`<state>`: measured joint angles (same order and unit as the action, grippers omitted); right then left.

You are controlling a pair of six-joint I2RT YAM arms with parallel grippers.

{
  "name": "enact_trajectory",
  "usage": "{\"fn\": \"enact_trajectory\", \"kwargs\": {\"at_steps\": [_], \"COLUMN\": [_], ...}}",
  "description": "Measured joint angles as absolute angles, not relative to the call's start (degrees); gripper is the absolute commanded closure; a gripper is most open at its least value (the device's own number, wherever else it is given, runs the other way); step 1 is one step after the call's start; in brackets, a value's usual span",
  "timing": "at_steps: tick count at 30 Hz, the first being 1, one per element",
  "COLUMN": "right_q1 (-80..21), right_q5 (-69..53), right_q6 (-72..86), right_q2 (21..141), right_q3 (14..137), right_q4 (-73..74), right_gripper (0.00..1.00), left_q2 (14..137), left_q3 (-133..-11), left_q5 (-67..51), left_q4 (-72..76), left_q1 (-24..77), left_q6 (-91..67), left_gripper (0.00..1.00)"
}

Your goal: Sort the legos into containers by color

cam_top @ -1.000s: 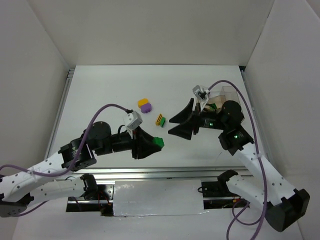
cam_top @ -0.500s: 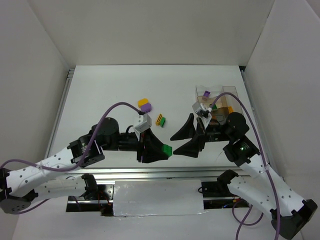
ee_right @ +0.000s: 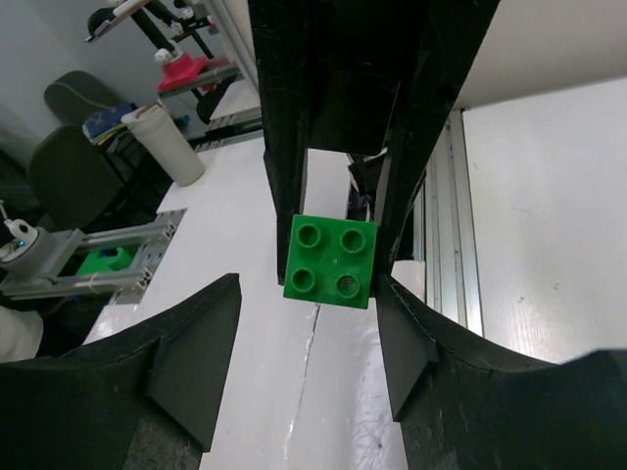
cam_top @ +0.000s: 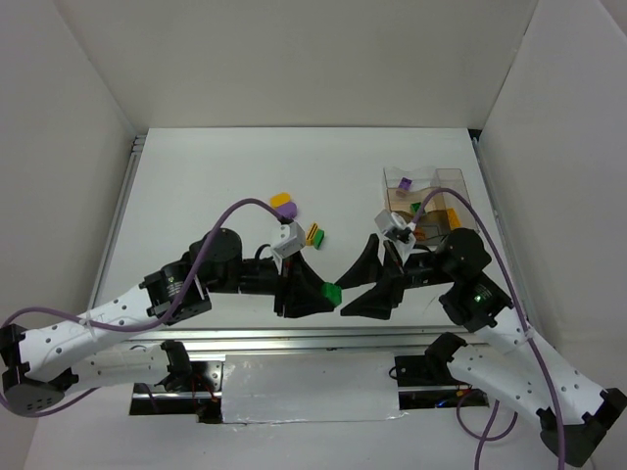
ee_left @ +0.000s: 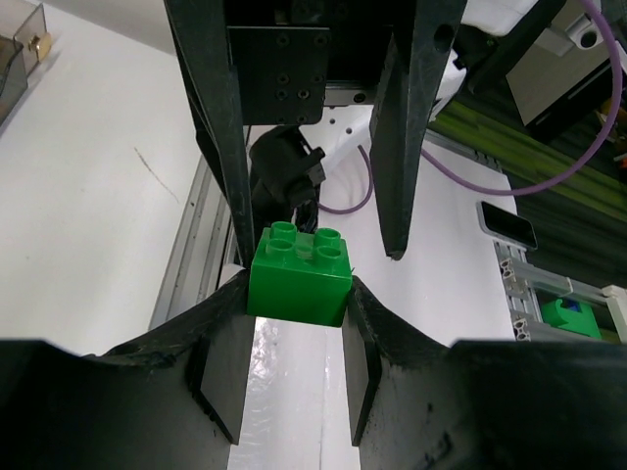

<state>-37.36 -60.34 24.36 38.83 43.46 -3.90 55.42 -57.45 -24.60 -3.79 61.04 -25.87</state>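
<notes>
A green lego hangs above the table's near edge with my left gripper shut on it; in the left wrist view the lego sits pinched between the fingertips. My right gripper faces it from the right, open, its jaws straddling the lego. One right finger is at the lego's side and the other stands well apart. A yellow-on-purple pair and a striped stack lie mid-table. The clear containers at the right hold purple, green and orange-brown legos.
A metal rail runs along the near table edge below both grippers. White walls enclose the table on three sides. Purple cables arch over both arms.
My left gripper carried the green lego right and toward the near edge. My right gripper moved toward the near edge, swung to meet it, and its jaws narrowed around the lego.
</notes>
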Motion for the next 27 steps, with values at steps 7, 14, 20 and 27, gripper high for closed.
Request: {"fn": "enact_trajectory", "kwargs": {"at_steps": [7, 14, 20, 27], "right_q1": [-40.1, -40.8, -40.9, -41.6], "right_q5": [-56.1, -54.6, -54.3, -54.4], "right_q6": [22.4, 20.7, 20.2, 20.3], "right_q2": [42.2, 42.2, 42.2, 42.2], "right_q3": [43.9, 44.4, 44.4, 44.2], "right_q4": [-1.4, 1.0, 1.2, 0.0], "right_gripper": [0.55, 1.0, 1.0, 1.0], "left_q2": [55.8, 56.0, 55.9, 55.8], "left_q3": [-57.6, -57.7, -57.7, -57.8], "left_q5": [-24.8, -24.8, -24.2, -20.9], "left_q4": [-7.4, -8.6, -8.8, -6.4], "left_q1": [60.8, 60.6, 60.6, 60.6], "left_q6": [-25.9, -25.8, -25.8, -26.1], "left_gripper": [1.0, 1.0, 0.49, 0.01]}}
